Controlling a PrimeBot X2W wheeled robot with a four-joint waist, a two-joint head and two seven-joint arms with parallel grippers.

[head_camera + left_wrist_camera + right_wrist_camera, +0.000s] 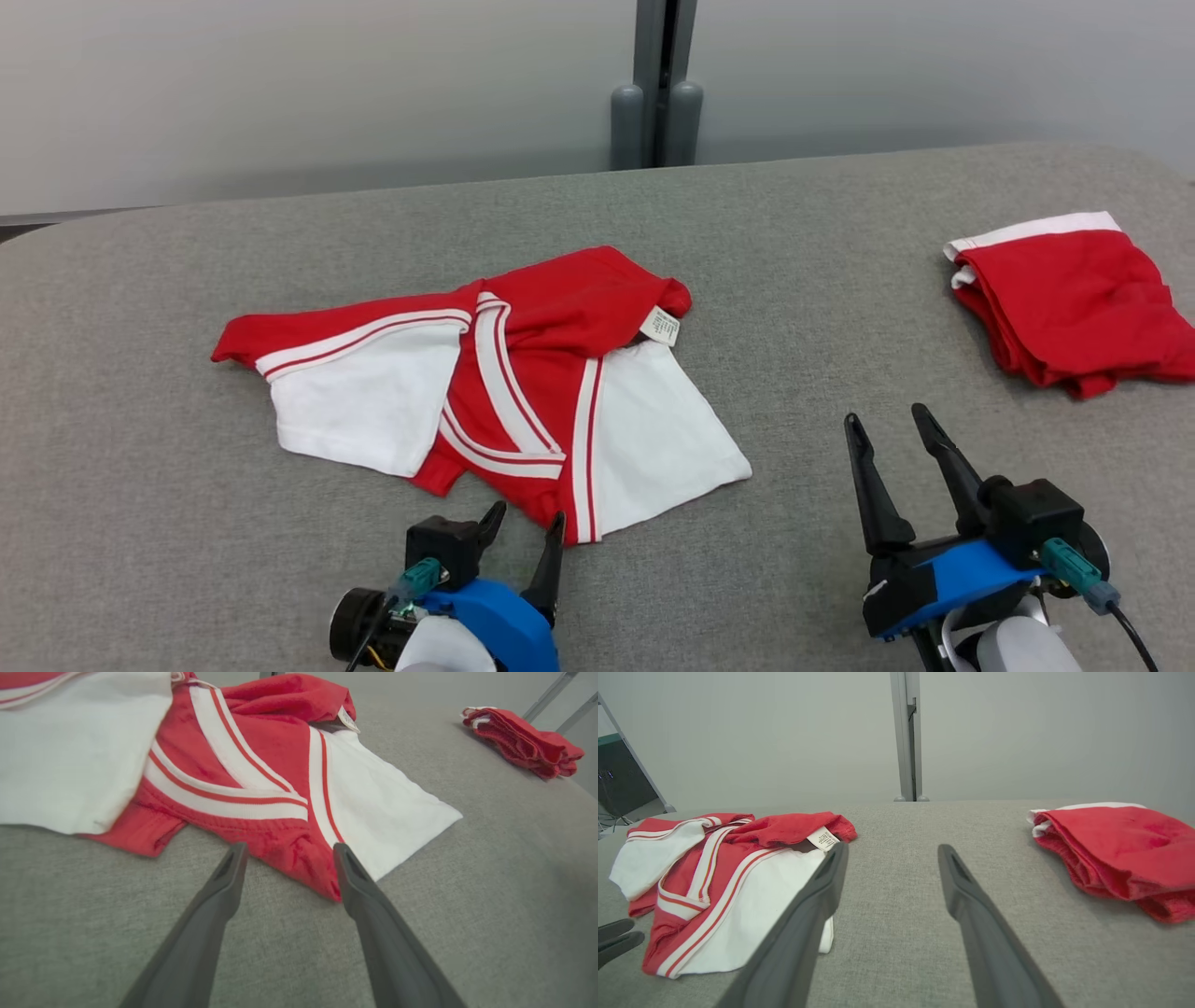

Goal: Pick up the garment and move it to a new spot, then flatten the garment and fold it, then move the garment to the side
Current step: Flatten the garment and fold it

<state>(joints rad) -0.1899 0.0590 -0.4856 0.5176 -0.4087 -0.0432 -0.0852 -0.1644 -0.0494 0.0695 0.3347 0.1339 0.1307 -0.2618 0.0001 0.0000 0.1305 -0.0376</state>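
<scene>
Two garments on the grey cloth-covered table (140, 523), well apart. Left of the table's middle and closer to the near edge than the far one, the crumpled red-and-white garment (504, 392), spread loosely, white panels out to both sides, striped red bands crossing at its centre, a small white label (661, 326) turned up at its far right. Near the right edge, toward the far corner, a folded red garment (1074, 299) with a white hem. At the near edge, the left gripper (526, 516), spread wide and holding nothing, its fingers (224, 882) aimed at the crumpled garment's nearest red corner; in the left wrist view, that corner lying between the two tips, contact impossible to tell. Further right, the right gripper (885, 417), likewise wide apart and empty, over bare cloth between the two garments, touching neither. Beyond the far edge, a grey upright post (658, 84) against a pale wall.
</scene>
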